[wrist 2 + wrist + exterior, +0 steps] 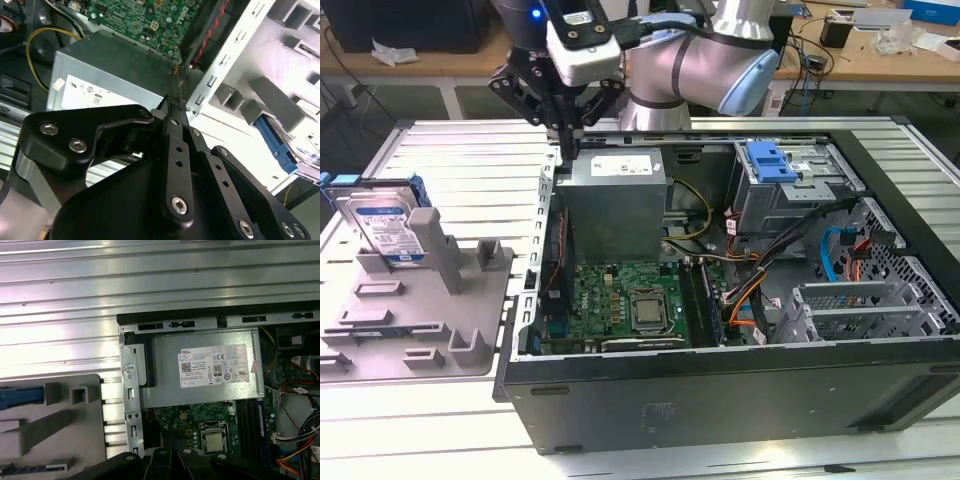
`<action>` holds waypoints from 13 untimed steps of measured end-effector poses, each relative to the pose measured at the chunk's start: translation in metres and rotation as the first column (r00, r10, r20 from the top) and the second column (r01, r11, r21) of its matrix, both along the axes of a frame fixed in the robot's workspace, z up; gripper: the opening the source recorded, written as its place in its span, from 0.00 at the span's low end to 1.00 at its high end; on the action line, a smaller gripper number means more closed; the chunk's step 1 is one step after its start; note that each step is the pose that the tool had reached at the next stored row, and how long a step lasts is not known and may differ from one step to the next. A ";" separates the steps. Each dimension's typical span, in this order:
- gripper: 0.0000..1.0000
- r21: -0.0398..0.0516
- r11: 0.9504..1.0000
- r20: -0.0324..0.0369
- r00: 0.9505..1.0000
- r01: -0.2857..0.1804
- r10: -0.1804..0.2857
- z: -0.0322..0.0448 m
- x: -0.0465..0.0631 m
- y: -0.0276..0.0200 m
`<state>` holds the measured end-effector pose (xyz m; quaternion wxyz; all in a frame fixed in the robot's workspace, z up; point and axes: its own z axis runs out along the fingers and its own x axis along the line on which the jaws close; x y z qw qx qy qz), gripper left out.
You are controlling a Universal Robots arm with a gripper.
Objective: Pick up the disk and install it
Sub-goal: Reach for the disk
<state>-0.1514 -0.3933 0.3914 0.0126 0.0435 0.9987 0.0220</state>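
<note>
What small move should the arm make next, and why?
Probably travel toward the exterior view's left, to above the disk: the gripper hangs shut and empty over the edge of the computer case, while the disk stands untouched in the grey fixture.

We see even overhead light in the exterior view, shadow pooling inside the open black computer case (720,400). Glare streaks the ribbed silver metal tabletop (60,340); the grey plastic stand (295,70) washes out white.
</note>
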 end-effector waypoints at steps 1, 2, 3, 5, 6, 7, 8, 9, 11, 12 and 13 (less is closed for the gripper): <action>0.11 0.000 1.000 0.000 1.000 0.001 -0.001 -0.0003 -0.003 0.0007; 0.11 0.000 1.000 0.000 1.000 0.002 -0.002 -0.0005 -0.007 0.0015; 0.11 0.000 1.000 0.000 1.000 0.003 -0.003 -0.0007 -0.010 0.0022; 0.11 0.000 1.000 0.000 1.000 0.005 -0.005 -0.0015 -0.020 0.0044; 0.11 0.000 1.000 0.000 1.000 0.006 -0.006 -0.0018 -0.023 0.0052; 0.11 0.000 1.000 0.000 1.000 0.007 -0.007 -0.0021 -0.026 0.0059; 0.11 0.000 1.000 0.000 1.000 0.008 -0.008 -0.0026 -0.032 0.0069; 0.11 0.000 1.000 0.000 1.000 0.009 -0.009 -0.0032 -0.038 0.0082; 0.11 0.000 1.000 0.000 1.000 0.010 -0.010 -0.0040 -0.047 0.0097; 0.11 0.000 1.000 0.000 1.000 0.011 -0.011 -0.0043 -0.050 0.0103; 0.11 0.000 1.000 0.000 1.000 0.012 -0.012 -0.0047 -0.055 0.0111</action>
